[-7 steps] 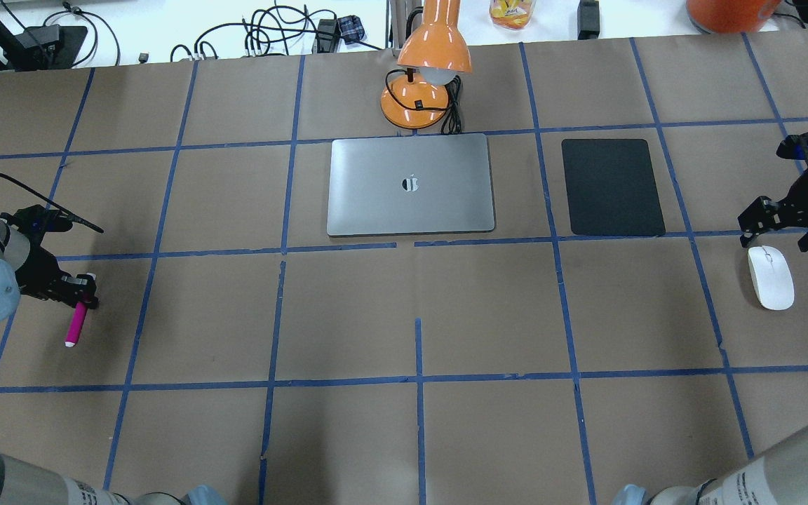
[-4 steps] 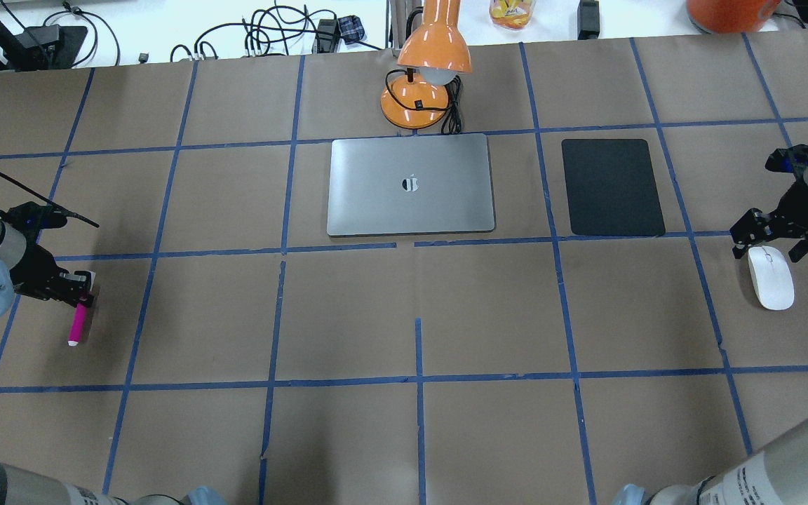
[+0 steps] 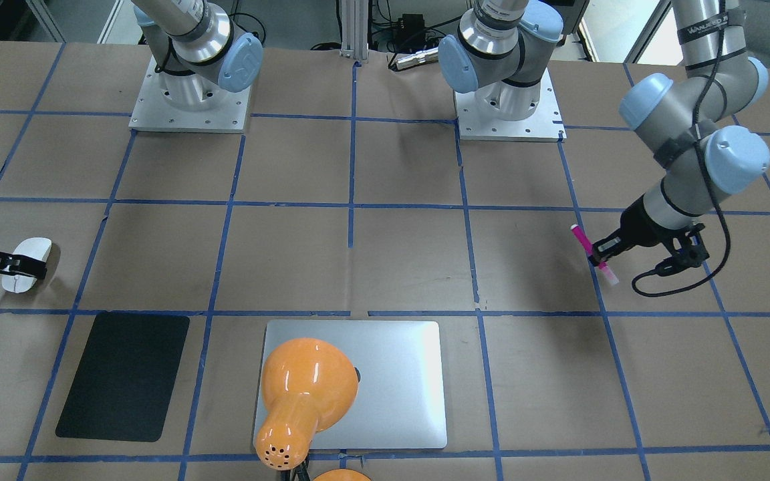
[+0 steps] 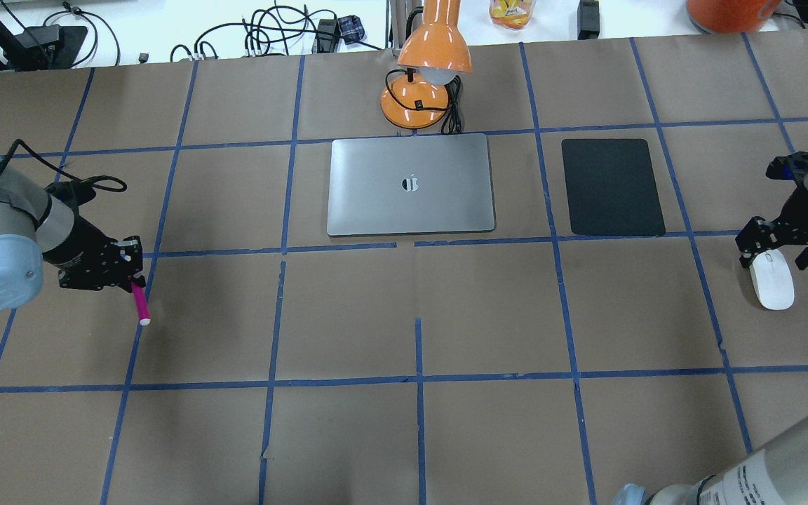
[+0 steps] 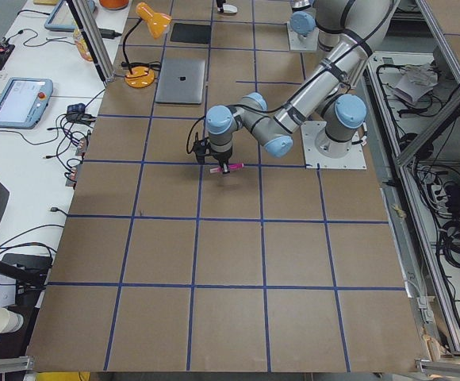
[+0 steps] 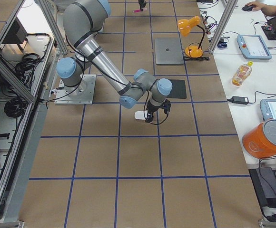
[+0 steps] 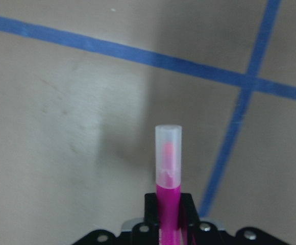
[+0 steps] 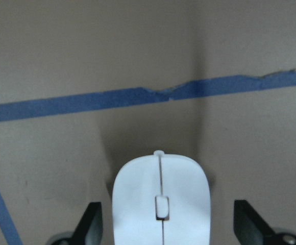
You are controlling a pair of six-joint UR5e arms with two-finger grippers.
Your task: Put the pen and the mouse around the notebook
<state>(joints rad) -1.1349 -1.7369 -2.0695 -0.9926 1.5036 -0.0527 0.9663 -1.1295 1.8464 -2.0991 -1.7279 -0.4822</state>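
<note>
My left gripper (image 4: 132,282) is shut on the magenta pen (image 4: 140,305). The pen's pale cap (image 7: 168,145) points away from the wrist, and its shadow lies on the paper below. It hangs at the table's left side, far from the silver notebook (image 4: 411,184). The white mouse (image 4: 773,282) lies at the far right edge. My right gripper (image 4: 777,252) is open over the mouse's far end. One finger (image 8: 91,224) stands on each side of the mouse (image 8: 161,201), and I see no contact. In the front-facing view the lamp head hides part of the notebook (image 3: 405,394).
A black mat (image 4: 612,186) lies right of the notebook. An orange desk lamp (image 4: 423,77) stands behind the notebook, its head leaning over the back edge. Blue tape lines grid the brown paper. Cables and a bottle lie beyond the far edge.
The left arm has carried the pen right and slightly forward, and the pen now slants the other way. The right gripper has shifted a little over the mouse's far end.
</note>
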